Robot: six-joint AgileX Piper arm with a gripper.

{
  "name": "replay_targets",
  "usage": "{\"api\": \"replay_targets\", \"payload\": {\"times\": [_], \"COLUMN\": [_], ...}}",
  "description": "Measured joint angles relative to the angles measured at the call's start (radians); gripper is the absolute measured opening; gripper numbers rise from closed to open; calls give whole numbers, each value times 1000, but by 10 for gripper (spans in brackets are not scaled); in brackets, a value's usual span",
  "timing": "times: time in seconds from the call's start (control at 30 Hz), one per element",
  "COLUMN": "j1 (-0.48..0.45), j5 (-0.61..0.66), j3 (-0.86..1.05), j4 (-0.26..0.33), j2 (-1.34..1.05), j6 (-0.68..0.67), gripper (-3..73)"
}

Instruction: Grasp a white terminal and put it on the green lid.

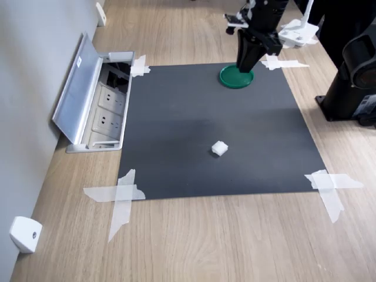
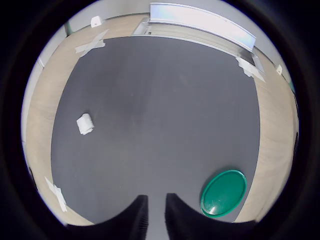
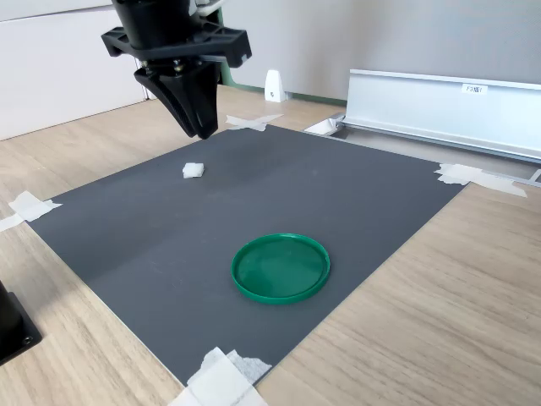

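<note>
We find the white terminal [image 1: 219,148] lying alone near the middle of the first exterior view, on the dark mat [image 1: 194,117], with bare mat all around it. The green lid [image 1: 236,77] sits well apart from it, toward the upper right of that frame near the mat's far edge. The gripper [image 1: 244,62] hangs off to the side of the lid, partly covering it in that frame, its fingers nearly together and holding nothing. At upper left, an open socket box [image 1: 103,108] borders the mat; tape strips [image 1: 120,197] pin its corners.
</note>
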Motion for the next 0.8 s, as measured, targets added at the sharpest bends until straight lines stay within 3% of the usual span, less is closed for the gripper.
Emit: {"api": "replay_targets", "payload": {"times": [0.13,0.3,0.6,0.8], "j1": [25,164,390,439], "j5": [-10,-23,-44,-46], "j3": [-4,-6,-90,-151], "j4": [46,46,14,5], "j2": [21,47,173,262], "j6": [-45,-3,153,209], "gripper": [359,502,529,529]}}
